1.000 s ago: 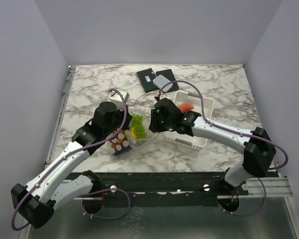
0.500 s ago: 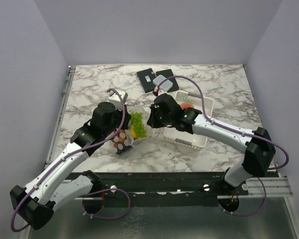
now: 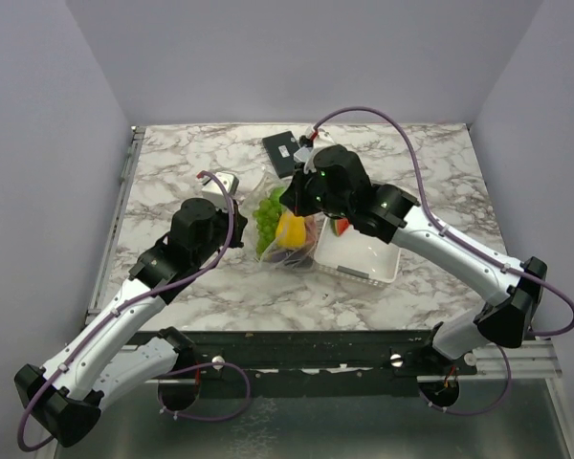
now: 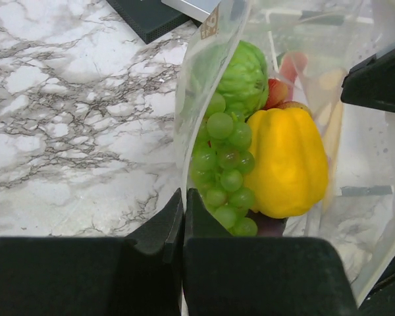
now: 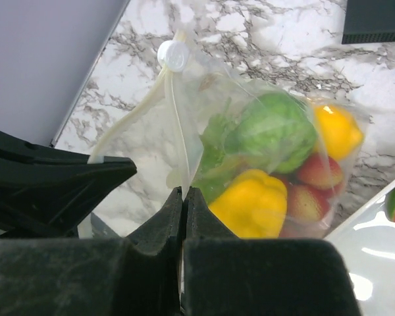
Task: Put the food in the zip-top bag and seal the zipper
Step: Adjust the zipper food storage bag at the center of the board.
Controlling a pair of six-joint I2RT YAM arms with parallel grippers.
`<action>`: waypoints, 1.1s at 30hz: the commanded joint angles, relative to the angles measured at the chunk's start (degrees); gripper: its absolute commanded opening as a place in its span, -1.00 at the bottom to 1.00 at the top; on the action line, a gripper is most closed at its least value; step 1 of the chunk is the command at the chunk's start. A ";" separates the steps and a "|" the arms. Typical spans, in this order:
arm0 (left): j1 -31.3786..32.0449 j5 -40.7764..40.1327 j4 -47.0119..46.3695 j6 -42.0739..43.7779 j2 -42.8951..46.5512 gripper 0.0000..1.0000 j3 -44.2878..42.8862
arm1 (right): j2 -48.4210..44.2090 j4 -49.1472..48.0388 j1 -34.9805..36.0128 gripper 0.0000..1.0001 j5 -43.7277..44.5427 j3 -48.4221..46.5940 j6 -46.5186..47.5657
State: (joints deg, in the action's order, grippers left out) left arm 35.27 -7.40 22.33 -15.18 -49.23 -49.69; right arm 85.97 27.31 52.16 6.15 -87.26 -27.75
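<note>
The zip-top bag (image 3: 285, 260) hangs between both grippers above the table, full of food. In the left wrist view I see green grapes (image 4: 224, 171), a yellow bell pepper (image 4: 286, 161), a round green piece (image 4: 243, 76) and a red strawberry (image 4: 276, 92) through the plastic. My left gripper (image 4: 184, 195) is shut on the bag's edge. My right gripper (image 5: 184, 191) is shut on the mouth edge beside the zipper (image 5: 174, 118). The top view shows the left gripper (image 3: 241, 227) and the right gripper (image 3: 295, 196) on opposite sides of the bag. A watermelon slice (image 3: 342, 227) lies in the basket.
The white rectangular basket (image 3: 368, 263) stands right of the bag, under the right arm. A black pad (image 3: 285, 153) lies at the back of the marble table (image 3: 172, 172). A small white box (image 3: 222, 182) sits behind the left gripper.
My right gripper has risen and swung back from beside the basket, pulling the bag's mouth up. The bag now hangs taller with the food showing. The left gripper shifted slightly back.
</note>
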 commanded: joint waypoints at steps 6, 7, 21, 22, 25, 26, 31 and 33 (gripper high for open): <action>-0.02 -2.36 -1.72 -0.11 0.37 -1.00 0.30 | 0.98 0.86 -0.04 -0.99 1.75 5.60 0.85; -0.01 -2.36 -1.68 -0.16 0.32 -1.00 0.30 | 0.76 1.04 -0.04 -0.99 2.10 5.49 0.92; 0.03 -2.82 -1.59 -0.10 0.20 -1.00 0.30 | -1.00 0.34 -0.04 -0.99 3.12 8.01 -0.09; 0.03 -2.73 -1.62 -0.08 0.11 -1.00 0.30 | -1.18 0.44 -0.04 -0.98 3.30 7.99 -0.19; 0.02 -2.62 -1.63 -0.07 0.19 -1.00 0.30 | -2.03 1.24 -0.04 -0.78 4.62 7.29 -0.20; 0.02 -2.62 -1.63 -0.09 0.19 -1.00 0.30 | -2.38 1.66 -0.04 -0.74 5.05 6.98 -0.18; -0.02 -2.70 -1.61 -0.05 0.19 -1.00 0.30 | -4.70 2.61 -0.04 -0.33 7.07 6.05 0.51; 0.03 -2.71 -1.61 -0.08 0.19 -1.00 0.30 | -5.67 3.42 -0.04 -0.13 8.21 5.61 0.77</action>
State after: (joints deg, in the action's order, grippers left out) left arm 35.27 -9.26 22.39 -15.18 -49.30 -49.69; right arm 83.50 29.45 52.12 10.50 -79.77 -27.70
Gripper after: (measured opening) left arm 0.003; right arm 0.373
